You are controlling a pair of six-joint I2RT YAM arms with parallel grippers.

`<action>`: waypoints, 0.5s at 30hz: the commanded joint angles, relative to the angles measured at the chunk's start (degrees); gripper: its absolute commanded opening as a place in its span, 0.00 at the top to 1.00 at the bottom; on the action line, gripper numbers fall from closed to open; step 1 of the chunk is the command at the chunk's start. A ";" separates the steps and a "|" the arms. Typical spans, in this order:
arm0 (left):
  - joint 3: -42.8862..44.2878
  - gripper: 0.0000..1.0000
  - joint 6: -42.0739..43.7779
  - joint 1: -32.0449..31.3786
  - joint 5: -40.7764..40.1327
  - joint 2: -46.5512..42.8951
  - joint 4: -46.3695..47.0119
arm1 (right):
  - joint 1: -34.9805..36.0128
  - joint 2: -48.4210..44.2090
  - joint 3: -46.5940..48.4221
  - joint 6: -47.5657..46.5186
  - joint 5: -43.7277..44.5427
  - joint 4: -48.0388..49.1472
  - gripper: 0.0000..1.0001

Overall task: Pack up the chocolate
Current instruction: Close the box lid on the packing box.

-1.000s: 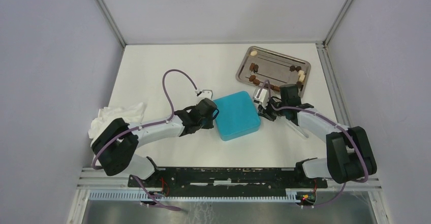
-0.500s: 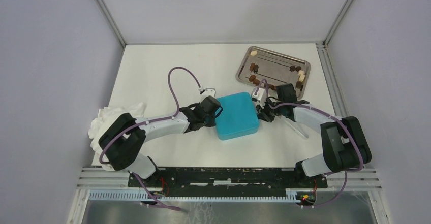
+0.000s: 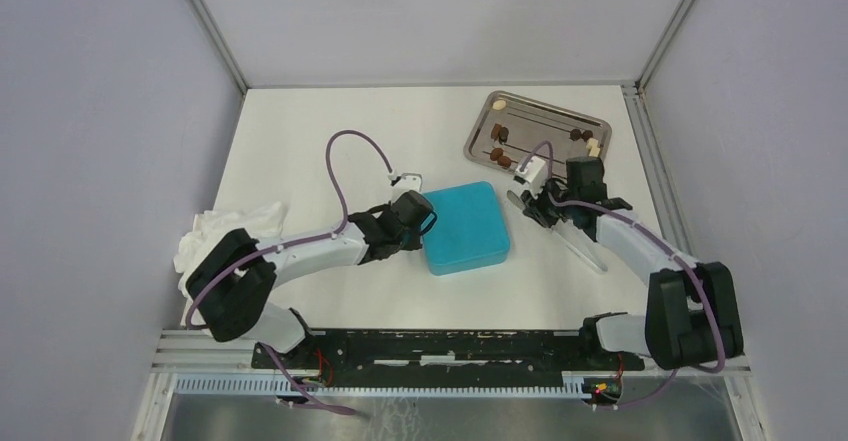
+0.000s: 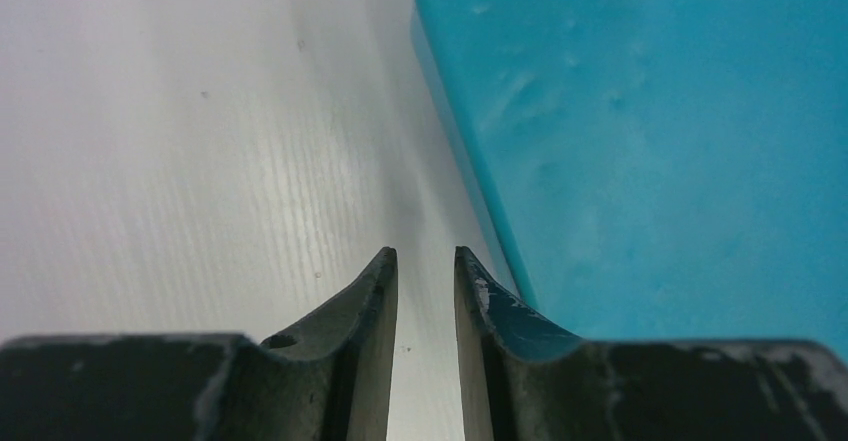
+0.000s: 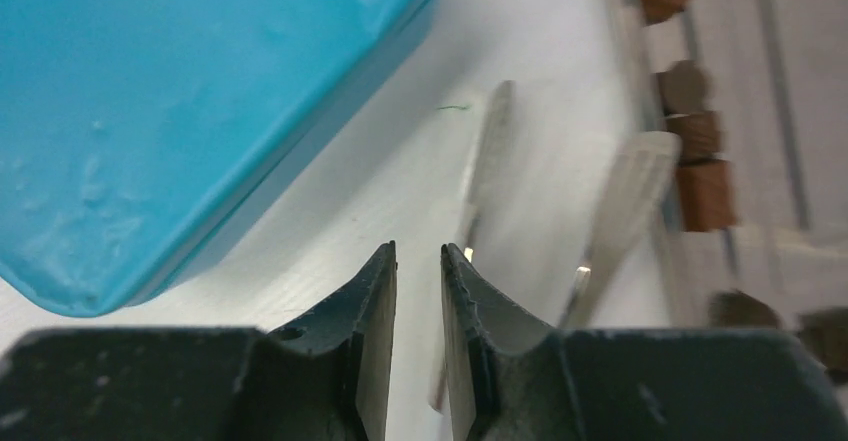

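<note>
The chocolate [image 3: 500, 134] lies as small brown and cream pieces on the metal tray [image 3: 545, 123]; several brown pieces [image 5: 704, 193] show at the right of the right wrist view. The teal box [image 3: 465, 229] sits closed at mid-table. My left gripper [image 3: 424, 223] rests at its left edge, fingers nearly together and empty [image 4: 425, 253], with the box [image 4: 680, 141] just to the right. My right gripper [image 3: 528, 204] hovers right of the box [image 5: 180, 91], over the tweezers [image 5: 487, 151], with only a thin empty slit [image 5: 418, 246] between its fingers.
The metal tweezers [image 3: 585, 253] lie slanting on the table between the box and the right arm. A crumpled white cloth [image 3: 235, 226] lies at the left edge. The tray stands at the back right, near the side rail.
My right gripper has pulled back from the box's right side toward the tray and now sits over the tweezers. The box slid slightly left earlier. The left gripper stays at the box's left edge.
</note>
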 commanded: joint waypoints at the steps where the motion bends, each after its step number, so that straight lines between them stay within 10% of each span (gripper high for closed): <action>1: -1.20 0.66 -0.47 -0.10 -5.65 -7.42 -2.80 | -2.30 -8.79 0.05 -1.86 0.40 1.70 0.70; 8: -8.22 0.54 -0.54 -0.28 0.60 -22.15 2.49 | -2.80 -15.08 -2.15 -8.54 -23.45 -0.82 0.71; 15: -11.12 0.35 -2.04 0.10 5.66 -25.86 10.68 | 0.92 -12.04 1.04 -14.81 -23.76 -8.76 0.74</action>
